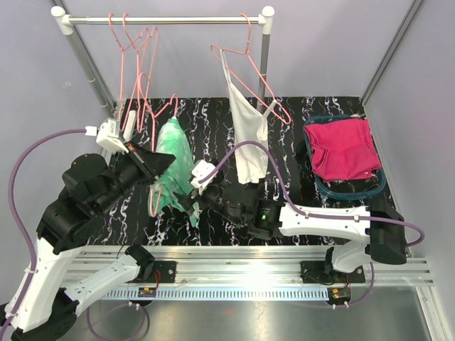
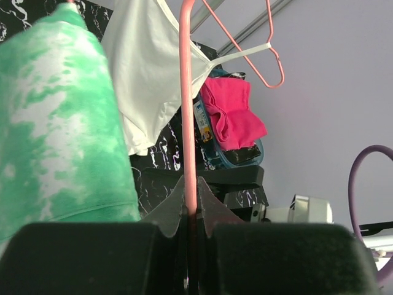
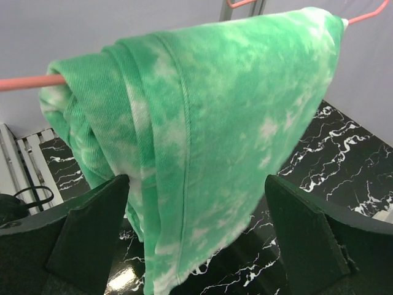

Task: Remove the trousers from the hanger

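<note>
Green tie-dye trousers [image 1: 173, 160] hang folded over the bar of a pink hanger [image 1: 154, 195] held off the rail, above the black marbled table. My left gripper [image 1: 151, 165] is shut on the hanger's pink wire [image 2: 188, 135], with the trousers [image 2: 58, 129] to its right. My right gripper [image 1: 186, 204] is open, its fingers [image 3: 92, 227] on either side of the hanging trousers [image 3: 202, 129] without closing on them. The hanger bar [image 3: 27, 81] shows at the left of the right wrist view.
A rail [image 1: 163, 20] at the back carries several empty pink hangers [image 1: 131, 57] and one with a white top [image 1: 247, 135]. A teal basket [image 1: 352, 186] with pink clothing [image 1: 343, 145] stands at the right.
</note>
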Controlling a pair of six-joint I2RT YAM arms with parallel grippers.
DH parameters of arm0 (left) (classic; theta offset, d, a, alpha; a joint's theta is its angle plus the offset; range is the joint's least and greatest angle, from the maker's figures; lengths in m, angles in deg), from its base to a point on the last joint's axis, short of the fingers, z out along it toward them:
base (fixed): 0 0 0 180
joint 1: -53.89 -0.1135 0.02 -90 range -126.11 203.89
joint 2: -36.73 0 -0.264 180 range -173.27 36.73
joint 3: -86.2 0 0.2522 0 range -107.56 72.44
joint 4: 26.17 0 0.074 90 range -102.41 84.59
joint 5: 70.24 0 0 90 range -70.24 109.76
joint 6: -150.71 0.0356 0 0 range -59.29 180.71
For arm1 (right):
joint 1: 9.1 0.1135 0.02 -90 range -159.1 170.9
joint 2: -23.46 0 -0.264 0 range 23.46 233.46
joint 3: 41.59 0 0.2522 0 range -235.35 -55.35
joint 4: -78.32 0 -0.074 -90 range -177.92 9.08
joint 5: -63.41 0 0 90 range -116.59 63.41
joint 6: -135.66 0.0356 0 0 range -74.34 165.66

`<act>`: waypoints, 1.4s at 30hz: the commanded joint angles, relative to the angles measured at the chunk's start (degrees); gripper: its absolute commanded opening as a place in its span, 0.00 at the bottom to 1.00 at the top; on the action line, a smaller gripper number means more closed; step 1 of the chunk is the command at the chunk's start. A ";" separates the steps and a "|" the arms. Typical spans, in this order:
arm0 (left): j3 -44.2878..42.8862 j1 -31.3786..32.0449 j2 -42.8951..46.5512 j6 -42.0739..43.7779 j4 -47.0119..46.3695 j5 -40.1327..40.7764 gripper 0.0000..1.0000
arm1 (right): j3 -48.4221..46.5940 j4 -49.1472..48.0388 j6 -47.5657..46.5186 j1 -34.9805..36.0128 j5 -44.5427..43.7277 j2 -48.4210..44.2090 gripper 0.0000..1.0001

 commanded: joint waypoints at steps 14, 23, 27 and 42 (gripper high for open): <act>-0.99 0.14 1.59 -2.55 -14.69 -3.00 0.00 | -4.34 -8.21 -0.98 0.89 -1.68 4.14 0.99; -3.53 0.14 1.59 -1.15 -12.24 -4.41 0.00 | -7.94 0.25 -16.80 0.81 0.72 3.19 0.99; -5.91 0.14 0.97 -0.35 -11.00 -2.82 0.00 | -8.13 6.37 -16.71 0.72 3.76 0.37 0.99; -6.98 0.14 1.41 -5.35 -13.81 -6.68 0.00 | -4.95 1.81 -13.46 0.54 2.89 2.47 1.00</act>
